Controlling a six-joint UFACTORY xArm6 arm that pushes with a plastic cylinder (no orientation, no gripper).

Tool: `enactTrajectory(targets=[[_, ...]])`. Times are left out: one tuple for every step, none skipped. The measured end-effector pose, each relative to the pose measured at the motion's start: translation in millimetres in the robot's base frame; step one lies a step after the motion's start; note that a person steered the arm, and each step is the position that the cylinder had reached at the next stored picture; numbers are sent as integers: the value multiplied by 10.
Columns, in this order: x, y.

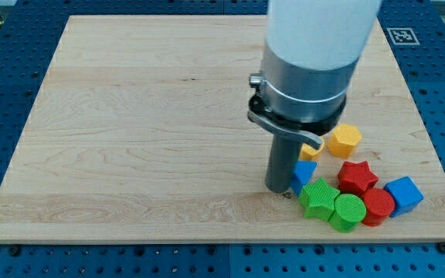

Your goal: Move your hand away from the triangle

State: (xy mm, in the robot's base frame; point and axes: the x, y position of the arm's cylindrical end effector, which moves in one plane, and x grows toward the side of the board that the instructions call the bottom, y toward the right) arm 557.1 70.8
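- While our tip [279,190] sits at the board, the blue triangle [304,171] lies just to its right in the view, touching or nearly so; we cannot tell which.
- We carry no gripper: only a bare rod, nothing pinched, nothing to spread.
- Outward to the right: green star [317,198] and green cylinder [348,211] below the triangle, red star [357,177], red cylinder [377,205], blue cube [404,194].
- Above the triangle: yellow hexagon [345,140], and an orange-yellow piece [312,147] half hidden by the arm.
- Judgement: the triangle lies rightward, so retreat should go left or toward the view's top, over bare board [145,116].
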Motion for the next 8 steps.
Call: enactTrajectory(targets=[[0,72],[0,95],[0,95],[0,220],[0,266],[0,210],[0,-199],[0,-701]])
